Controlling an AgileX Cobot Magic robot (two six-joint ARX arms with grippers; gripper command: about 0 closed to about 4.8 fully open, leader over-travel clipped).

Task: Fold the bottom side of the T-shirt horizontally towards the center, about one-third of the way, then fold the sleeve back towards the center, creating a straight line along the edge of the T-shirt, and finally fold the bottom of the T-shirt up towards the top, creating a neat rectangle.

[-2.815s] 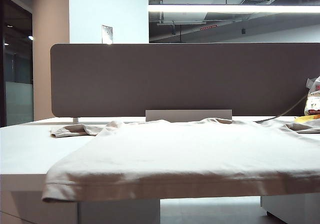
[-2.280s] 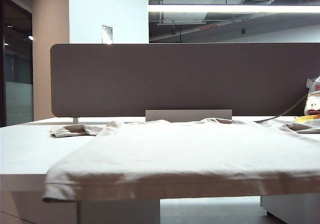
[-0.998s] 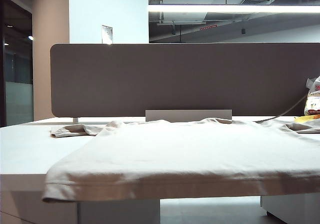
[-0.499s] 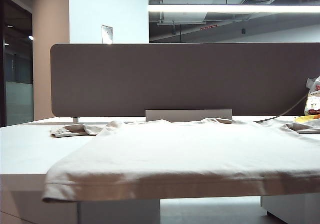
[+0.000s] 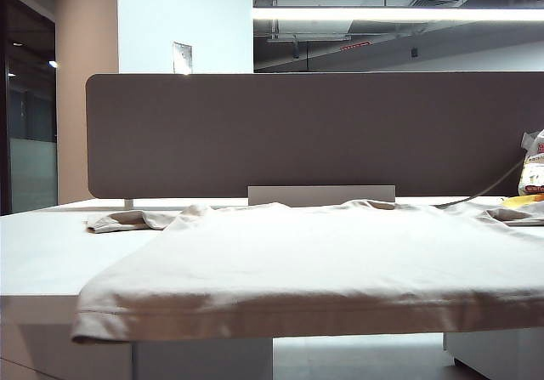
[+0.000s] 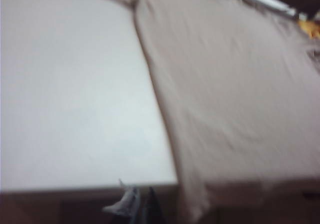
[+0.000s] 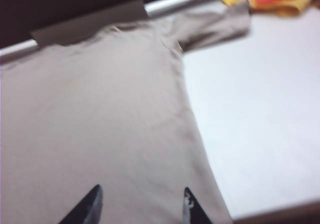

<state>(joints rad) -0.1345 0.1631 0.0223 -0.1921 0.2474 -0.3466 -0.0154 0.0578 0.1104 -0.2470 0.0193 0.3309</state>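
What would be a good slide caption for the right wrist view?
Right gripper, jaws apart, hovers over the flat beige T-shirt near its side edge.

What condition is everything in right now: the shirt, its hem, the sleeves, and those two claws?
T-shirt: spread flat on the table, unfolded.
Hem: hanging over the table's front edge.
Left sleeve: lying out flat.
Left gripper: shut, empty, at the table's edge.
Right gripper: open, above the shirt.

The T-shirt (image 5: 323,261) is soft beige cloth, matt, with small wrinkles and a stitched band along the bottom of the T-shirt (image 5: 280,322). The counter (image 5: 42,252) is smooth and white, a little shiny. The divider (image 5: 314,133) behind looks like grey-brown matt felt. The plastic bag (image 5: 533,172) looks shiny
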